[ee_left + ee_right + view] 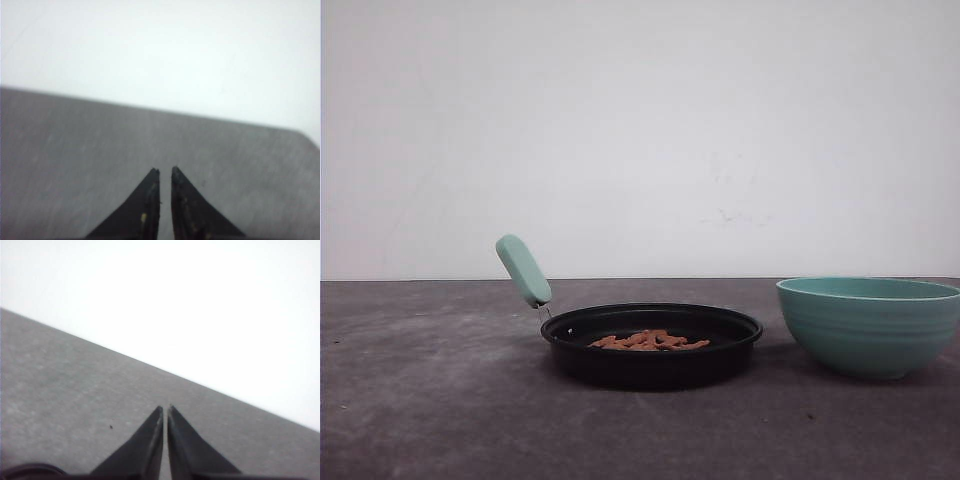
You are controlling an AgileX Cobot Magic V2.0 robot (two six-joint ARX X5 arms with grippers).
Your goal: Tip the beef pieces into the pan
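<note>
Left gripper [165, 172], right gripper [165, 409]: black, tapered, pointed; left yellow-flecked.

The worktop [430, 400] is a dark grey, mottled surface with pale scuffs, running back to a far edge that meets a plain white wall; two things stand directly on it. The pan [651, 345], black, shallow and round, sits about midway between the left and right edges, its mint-green handle rising tilted toward the left; a teal ribbed bowl [869, 325] stands near the right edge, just beside the pan but apart from it; both are upright. In the wrist views the same grey surface shows, bare only in the left one, with a small dark speck in the right wrist view.
</note>
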